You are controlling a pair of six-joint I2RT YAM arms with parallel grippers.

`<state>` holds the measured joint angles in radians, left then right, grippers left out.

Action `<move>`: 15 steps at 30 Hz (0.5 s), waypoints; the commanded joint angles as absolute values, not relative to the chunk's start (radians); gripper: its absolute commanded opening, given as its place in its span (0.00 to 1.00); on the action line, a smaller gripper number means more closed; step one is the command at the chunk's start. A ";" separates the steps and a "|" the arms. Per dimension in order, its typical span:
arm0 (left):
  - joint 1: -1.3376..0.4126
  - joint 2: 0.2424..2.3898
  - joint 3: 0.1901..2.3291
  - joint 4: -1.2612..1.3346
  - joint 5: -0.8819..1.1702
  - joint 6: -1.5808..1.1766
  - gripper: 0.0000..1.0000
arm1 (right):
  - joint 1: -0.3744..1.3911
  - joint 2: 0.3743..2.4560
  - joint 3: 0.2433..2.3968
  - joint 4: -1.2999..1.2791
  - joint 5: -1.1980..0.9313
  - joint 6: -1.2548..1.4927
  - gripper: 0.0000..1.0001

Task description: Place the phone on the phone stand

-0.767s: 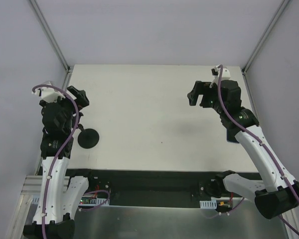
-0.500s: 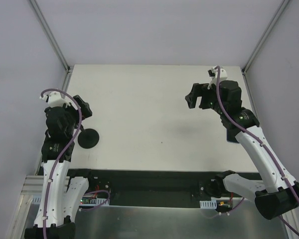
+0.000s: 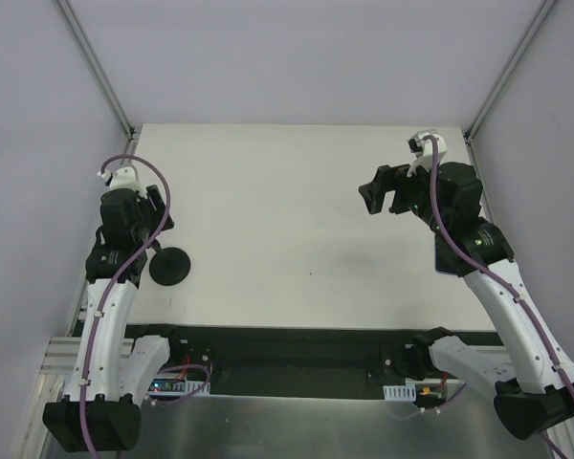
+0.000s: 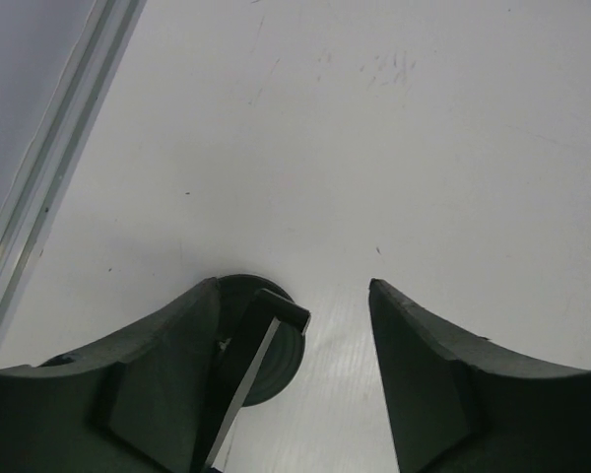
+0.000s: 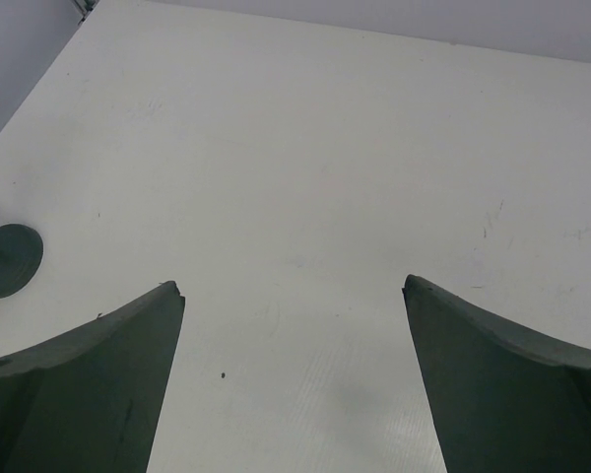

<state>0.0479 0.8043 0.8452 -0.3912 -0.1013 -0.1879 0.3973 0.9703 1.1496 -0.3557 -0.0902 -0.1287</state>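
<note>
The black phone stand has its round disc base (image 3: pixel 170 265) on the table at the near left, with its stem rising toward my left gripper (image 3: pixel 160 214). In the left wrist view the stand's small holder (image 4: pixel 279 310) sits just inside my left finger, above the disc (image 4: pixel 276 360). The left gripper (image 4: pixel 294 286) is open and grips nothing. My right gripper (image 3: pixel 381 187) hangs open and empty over the right part of the table (image 5: pixel 291 286). A dark slab with a bluish edge, apparently the phone (image 3: pixel 444 267), peeks out under my right forearm, mostly hidden.
The stand's disc also shows at the far left of the right wrist view (image 5: pixel 8 259). An aluminium rail (image 4: pixel 49 187) runs along the table's left edge. Grey walls close in the back and both sides.
My left arm has swung right and lowered, bringing its open gripper over the stand's top. My right gripper has shifted slightly to the right. The stand's base has not moved.
</note>
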 commanded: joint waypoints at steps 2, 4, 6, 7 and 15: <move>0.054 0.772 0.859 -0.506 -0.182 -0.176 0.71 | 0.400 0.942 1.146 -0.348 -0.043 -0.164 0.96; 0.054 0.746 0.856 -0.520 -0.198 -0.173 0.76 | 0.402 0.940 1.144 -0.348 -0.043 -0.164 0.96; 0.054 0.726 0.854 -0.541 -0.196 -0.175 0.83 | 0.400 0.945 1.147 -0.350 -0.054 -0.164 0.96; 0.054 0.707 0.845 -0.548 -0.183 -0.186 0.85 | 0.402 0.946 1.149 -0.350 -0.055 -0.163 0.96; 0.054 0.666 0.801 -0.587 -0.219 -0.215 0.98 | 0.400 0.942 1.149 -0.356 -0.048 -0.163 0.96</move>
